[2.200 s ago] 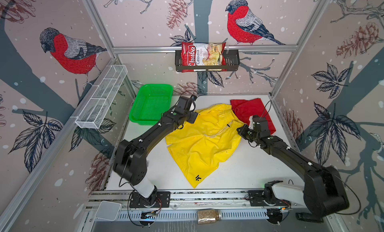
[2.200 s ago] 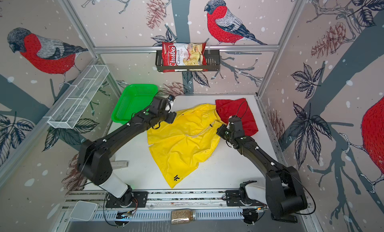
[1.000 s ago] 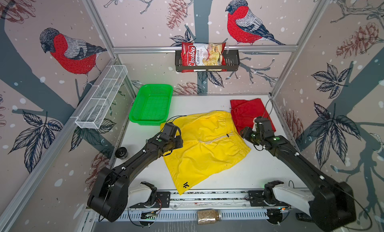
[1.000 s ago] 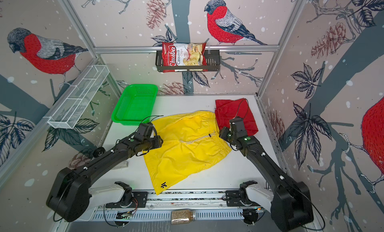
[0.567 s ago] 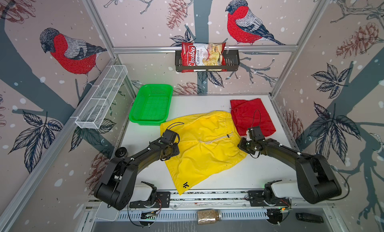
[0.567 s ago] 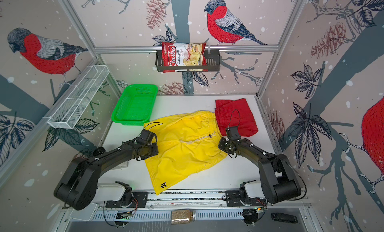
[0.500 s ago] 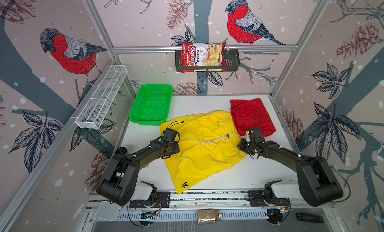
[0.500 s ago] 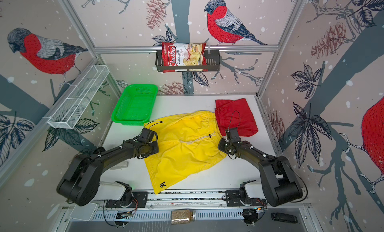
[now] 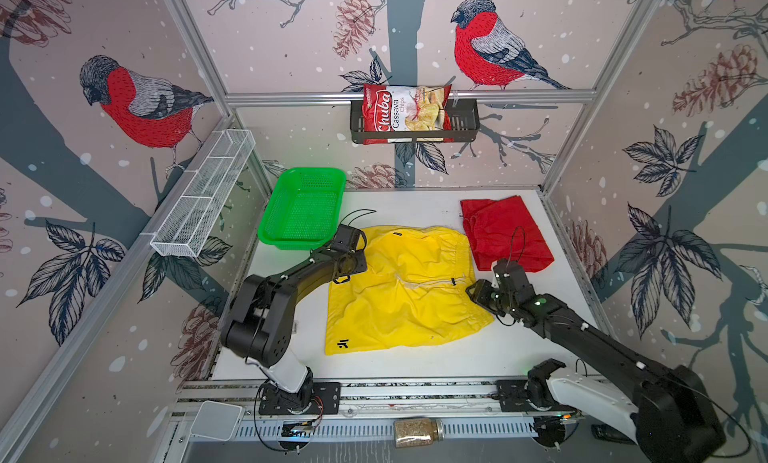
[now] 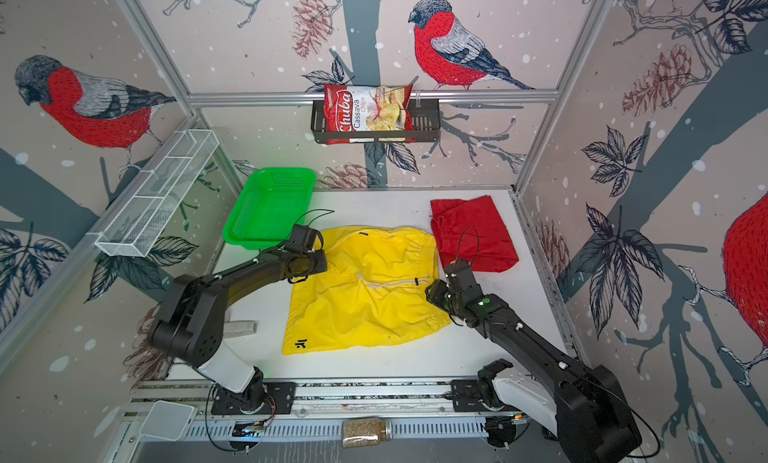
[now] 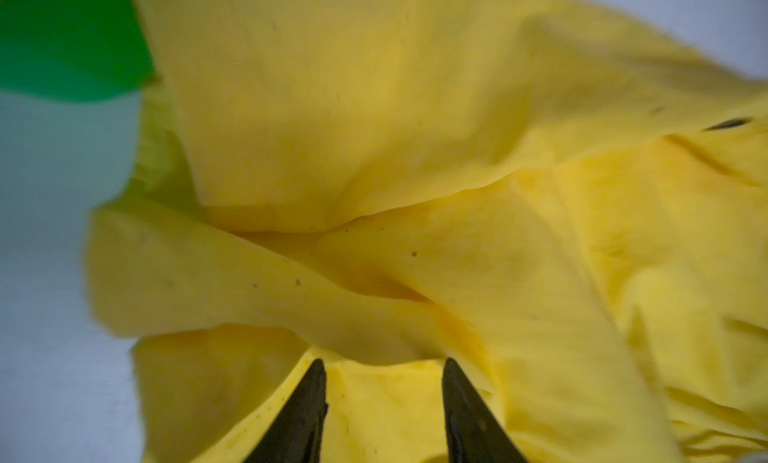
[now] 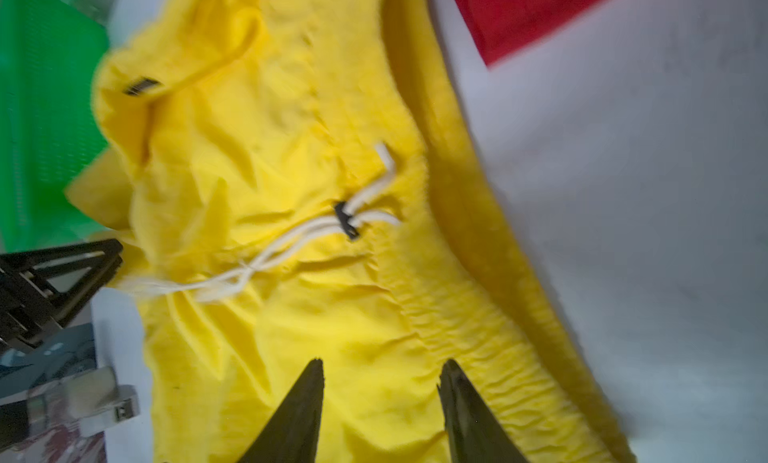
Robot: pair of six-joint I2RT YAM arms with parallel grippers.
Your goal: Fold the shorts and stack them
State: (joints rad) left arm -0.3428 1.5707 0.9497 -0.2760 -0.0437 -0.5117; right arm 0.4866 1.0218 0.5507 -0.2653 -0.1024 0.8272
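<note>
Yellow cloth, biggest thing on show: yellow shorts (image 9: 399,299) spread almost flat over the middle of the worktop (image 9: 415,359), waistband (image 9: 457,253) toward the right edge, legs toward the left, presumably laid open for a clean first fold. Next in size, red shorts (image 9: 505,232) in the far right corner, by the look of it already a compact folded slab, just beside the far end of the waistband, likely parked there as the base of the stack. Then the left gripper (image 11: 383,361) at the far leg's hem, near the green basket (image 9: 309,172), and the right gripper (image 12: 382,362) over the near end of the waistband, both with fingers parted and nothing visibly pinched; posted at opposite ends, probably for tugging out wrinkles or lifting an edge over. Smaller still, pale drawstring (image 9: 424,280) loose across the front, and a black logo (image 9: 343,343) at the near left hem. Underneath, plain matte white, bare along the near edge; around it, bullfinch wallpaper (image 9: 141,103), a wire shelf (image 9: 199,191) on the left wall, a chip bag (image 9: 405,114) in a black rack (image 9: 465,120) at the back.
</note>
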